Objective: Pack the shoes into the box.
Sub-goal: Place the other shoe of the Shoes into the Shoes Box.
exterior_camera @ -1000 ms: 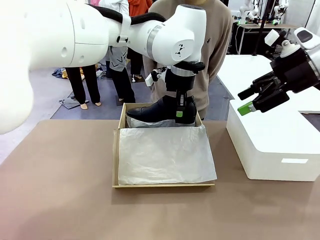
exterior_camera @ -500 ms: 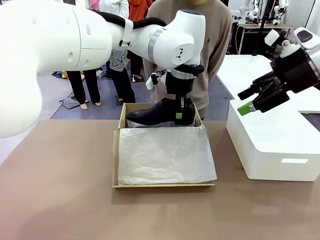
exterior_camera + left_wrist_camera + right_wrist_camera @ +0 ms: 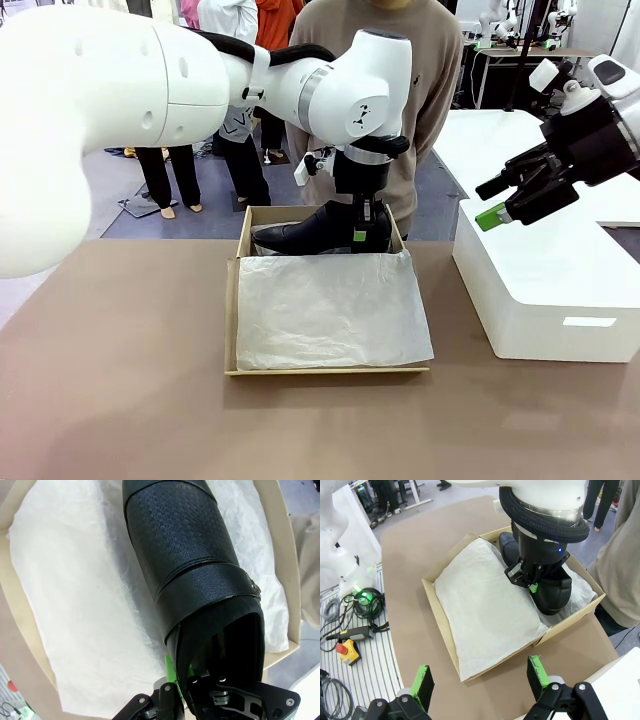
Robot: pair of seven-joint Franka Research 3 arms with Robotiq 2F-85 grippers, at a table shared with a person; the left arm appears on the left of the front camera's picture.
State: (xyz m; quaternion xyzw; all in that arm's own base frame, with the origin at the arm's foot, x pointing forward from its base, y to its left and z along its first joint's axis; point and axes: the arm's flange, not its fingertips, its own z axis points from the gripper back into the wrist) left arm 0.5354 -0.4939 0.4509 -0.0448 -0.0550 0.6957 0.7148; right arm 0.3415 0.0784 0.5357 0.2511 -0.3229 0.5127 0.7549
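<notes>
The left gripper (image 3: 365, 236) is clenched on the heel collar of one black shoe (image 3: 305, 236), which is held upright and low in the far part of the box (image 3: 232, 300), toe towards the robot's left, over the crinkled tissue paper (image 3: 330, 310). Whether the sole is already seated on the paper cannot be told. The right gripper (image 3: 489, 202) is released and held idle above the white plastic box (image 3: 560, 290), well apart from the work. The box stands on the desk (image 3: 120, 400). The following risks are judged: if the shoe is let go before it is seated, it may be tipped onto its side. The heel is close to the right-hand wall, so the rim may be struck or the box shifted. Loose tissue may be bunched beneath the sole.
</notes>
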